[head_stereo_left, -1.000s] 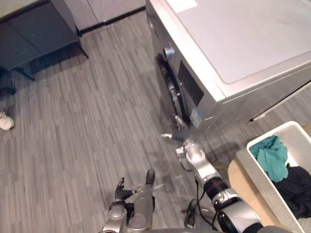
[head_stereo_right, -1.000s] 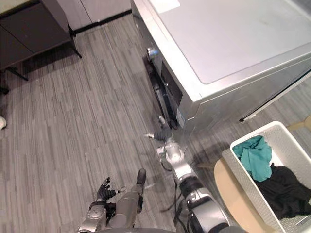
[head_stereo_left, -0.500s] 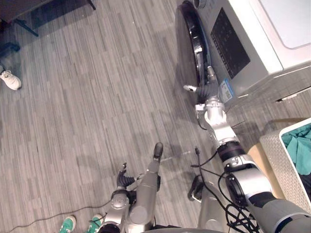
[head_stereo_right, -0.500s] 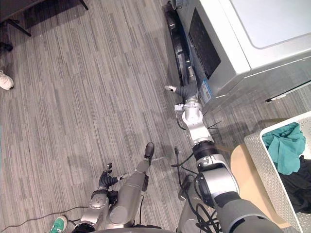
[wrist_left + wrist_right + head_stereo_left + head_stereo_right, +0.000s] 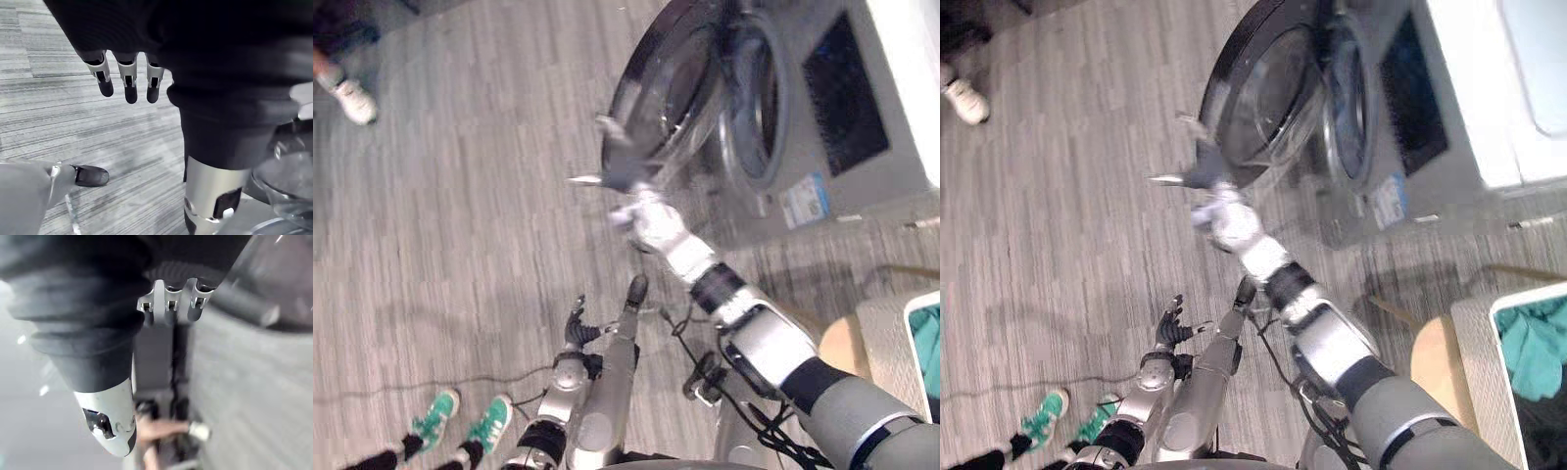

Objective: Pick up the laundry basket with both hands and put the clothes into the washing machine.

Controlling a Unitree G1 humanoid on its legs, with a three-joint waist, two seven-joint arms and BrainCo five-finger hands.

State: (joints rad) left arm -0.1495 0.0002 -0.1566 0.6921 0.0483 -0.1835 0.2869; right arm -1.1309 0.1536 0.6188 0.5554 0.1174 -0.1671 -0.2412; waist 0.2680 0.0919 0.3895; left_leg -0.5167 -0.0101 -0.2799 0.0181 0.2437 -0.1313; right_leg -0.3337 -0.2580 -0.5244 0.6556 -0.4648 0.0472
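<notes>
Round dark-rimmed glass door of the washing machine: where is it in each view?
Left eye view: round dark-rimmed glass door, upper centre, open.
Right eye view: door, upper centre.
Left wrist view: perhaps the clear curved glass.
Right wrist view: too blurred.
Landmark: right robot hand beside its rim.

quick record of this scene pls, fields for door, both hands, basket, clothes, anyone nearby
washing machine door: open, swung out from the drum opening
right hand: at the door's outer edge, grip unclear
left hand: low near the floor, fingers relaxed, holding nothing
laundry basket: at the robot's right, neither hand on it
clothes: teal garment lying in the basket
person: teal shoes on the floor at the robot's left
</notes>
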